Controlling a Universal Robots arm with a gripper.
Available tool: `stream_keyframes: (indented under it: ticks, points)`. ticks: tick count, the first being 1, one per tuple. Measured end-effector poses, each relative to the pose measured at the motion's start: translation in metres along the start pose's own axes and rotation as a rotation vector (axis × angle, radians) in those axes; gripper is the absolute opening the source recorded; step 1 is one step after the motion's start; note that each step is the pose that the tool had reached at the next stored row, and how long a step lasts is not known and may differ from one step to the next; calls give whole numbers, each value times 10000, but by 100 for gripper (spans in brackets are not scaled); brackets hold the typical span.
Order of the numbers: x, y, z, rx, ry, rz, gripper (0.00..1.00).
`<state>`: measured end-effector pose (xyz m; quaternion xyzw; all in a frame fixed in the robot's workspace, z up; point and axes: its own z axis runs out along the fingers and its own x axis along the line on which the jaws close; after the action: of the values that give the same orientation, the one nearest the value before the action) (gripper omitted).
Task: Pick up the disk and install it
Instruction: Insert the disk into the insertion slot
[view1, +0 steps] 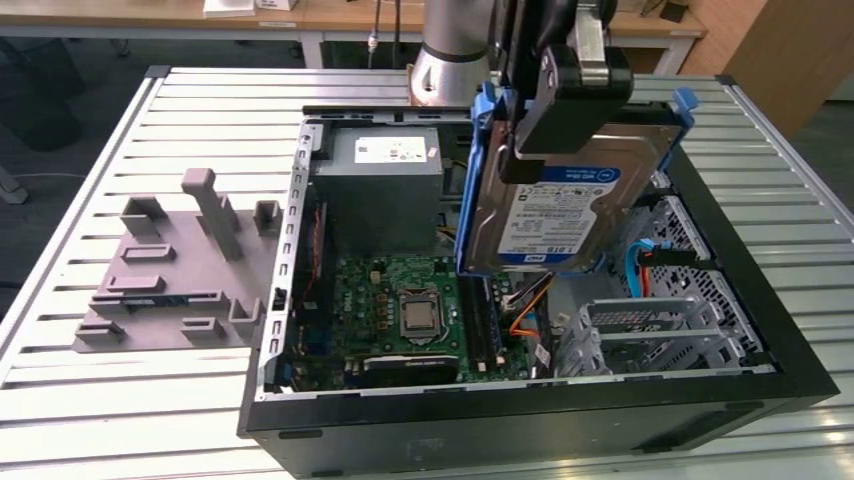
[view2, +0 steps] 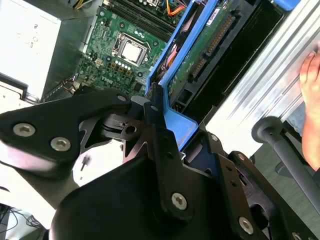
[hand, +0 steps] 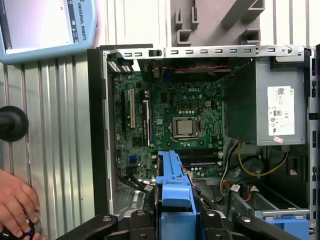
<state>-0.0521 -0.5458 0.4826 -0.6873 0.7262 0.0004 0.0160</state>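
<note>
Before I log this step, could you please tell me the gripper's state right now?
Gripper: shut on the disk, held over the open computer case.

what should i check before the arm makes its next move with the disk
1. Grip: ok. The gripper has its fingers shut on the disk, at its blue bracket.
2. Clearance from the case: cannot tell how far the disk's lower edge sits above the interior.
3. Disk pose: probably not ok. It stands on edge and tilted, not lined up with the drive bay.
4. Bay free: cannot tell.
5. Orange cables: not ok. They lie loose beside the bay.
6. Person's hand: not ok. It is on the table beside the case.
</note>
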Motion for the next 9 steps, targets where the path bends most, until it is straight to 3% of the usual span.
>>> stream_keyframes:
  ticks: [3,9]
  points:
    - [36,-2,-2,-1,3,0,36]
    - [179,-16,5,-1,2,0,36]
